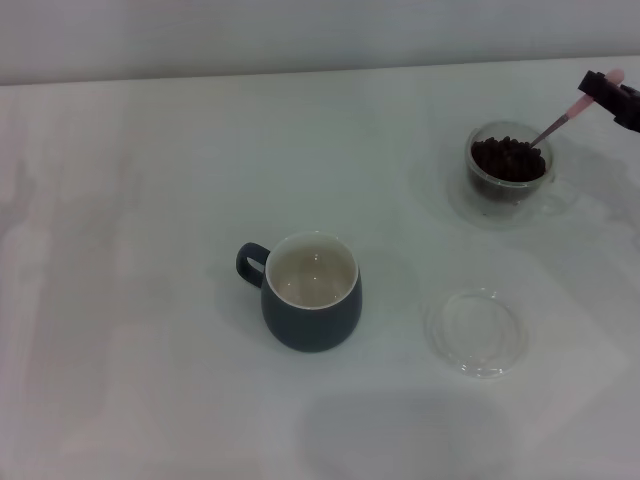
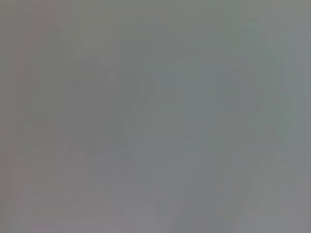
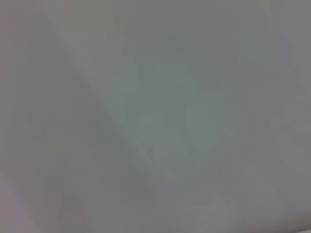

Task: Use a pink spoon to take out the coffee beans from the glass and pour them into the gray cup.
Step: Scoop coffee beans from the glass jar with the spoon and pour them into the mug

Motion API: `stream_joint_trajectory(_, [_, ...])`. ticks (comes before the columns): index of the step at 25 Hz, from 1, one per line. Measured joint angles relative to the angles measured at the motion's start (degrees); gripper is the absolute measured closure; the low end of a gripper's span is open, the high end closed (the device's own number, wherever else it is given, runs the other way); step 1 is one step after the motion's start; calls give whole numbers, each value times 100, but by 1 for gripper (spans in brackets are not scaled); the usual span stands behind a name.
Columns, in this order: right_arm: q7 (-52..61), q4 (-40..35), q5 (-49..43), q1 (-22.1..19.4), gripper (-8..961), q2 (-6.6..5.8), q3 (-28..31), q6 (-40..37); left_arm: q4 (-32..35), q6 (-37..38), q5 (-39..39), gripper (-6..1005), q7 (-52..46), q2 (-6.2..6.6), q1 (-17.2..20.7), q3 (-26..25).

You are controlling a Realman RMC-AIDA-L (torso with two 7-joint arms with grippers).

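In the head view the glass (image 1: 510,172) stands at the far right of the table, filled with dark coffee beans (image 1: 508,158). My right gripper (image 1: 598,88) at the right edge is shut on the pale pink handle of the pink spoon (image 1: 572,108). The spoon slants down into the glass, its metal end among the beans. The gray cup (image 1: 311,291) stands near the middle with its handle toward the left; its cream inside holds no beans. The left gripper is out of view. Both wrist views show only a blank grey surface.
A flat clear glass dish (image 1: 477,331) lies on the white table (image 1: 150,200) to the right of the gray cup and in front of the glass.
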Motion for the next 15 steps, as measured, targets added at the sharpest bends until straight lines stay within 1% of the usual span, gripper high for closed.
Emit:
stream_joint_trajectory(11, [620,1,-104,-10,801,-53,-16,-4,0,0,-8,194,0,0,-30,-11])
stream_joint_trajectory(15, [959,-1,-222,26,801,-99,-18,38,0,0,-22,194,0,7,-35,-20])
